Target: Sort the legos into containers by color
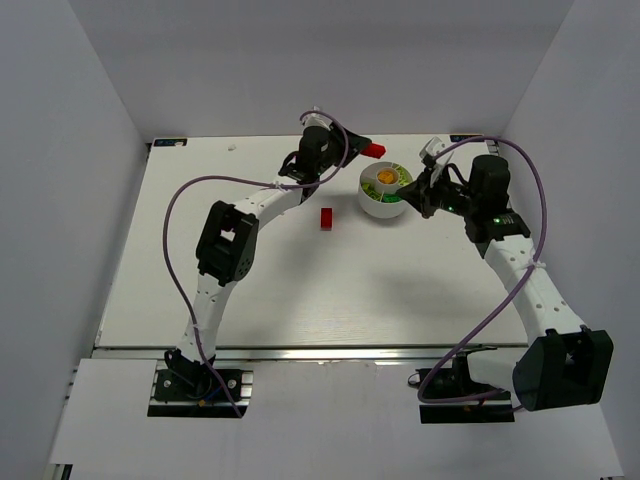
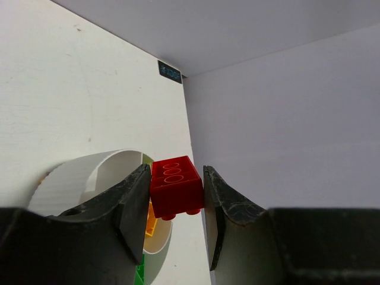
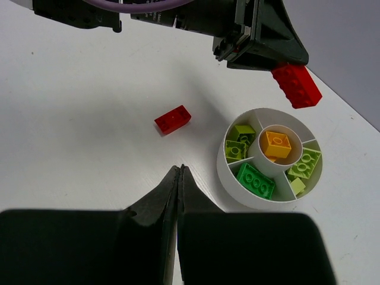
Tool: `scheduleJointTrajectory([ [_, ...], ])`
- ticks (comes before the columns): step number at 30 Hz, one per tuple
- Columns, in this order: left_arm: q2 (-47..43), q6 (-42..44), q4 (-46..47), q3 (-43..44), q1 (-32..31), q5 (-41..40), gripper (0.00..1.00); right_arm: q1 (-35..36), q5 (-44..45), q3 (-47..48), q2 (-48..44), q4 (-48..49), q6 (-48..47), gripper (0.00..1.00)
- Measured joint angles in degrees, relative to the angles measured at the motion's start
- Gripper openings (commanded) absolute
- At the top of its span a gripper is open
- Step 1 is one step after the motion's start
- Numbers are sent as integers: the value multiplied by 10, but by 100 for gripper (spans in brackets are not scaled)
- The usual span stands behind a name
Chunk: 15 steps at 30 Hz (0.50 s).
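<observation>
Left gripper (image 2: 175, 199) holds a red brick (image 2: 176, 185) between its two fingers, which press on two opposite sides of it. The brick is lifted off the table (image 1: 250, 290), with its studs pointing downward in the left wrist view. It hangs close to the far-left side of the dish (image 1: 378, 209); whether it is already over the rim, I cannot tell.

Right gripper (image 3: 178, 173) has its jaws pressed fully together with nothing between them. It hovers well above the height of the dish, near its right side, not touching it.

In the round white dish, the centre cup contains two orange bricks (image 3: 277, 144). One wedge contains a dark green brick (image 3: 255, 180). The yellow-green bricks (image 3: 304, 163) lie in the other wedges, on both sides of the centre cup.

A second red brick (image 1: 326, 218) lies flat on the table, to the left of the dish and a little nearer, apart from both grippers.
</observation>
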Motion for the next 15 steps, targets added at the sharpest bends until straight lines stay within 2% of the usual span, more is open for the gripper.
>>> scheduleJointTrajectory([
  [15, 4, 11, -68, 11, -4, -30, 14, -5, 0, 0, 0, 0, 8, 0],
])
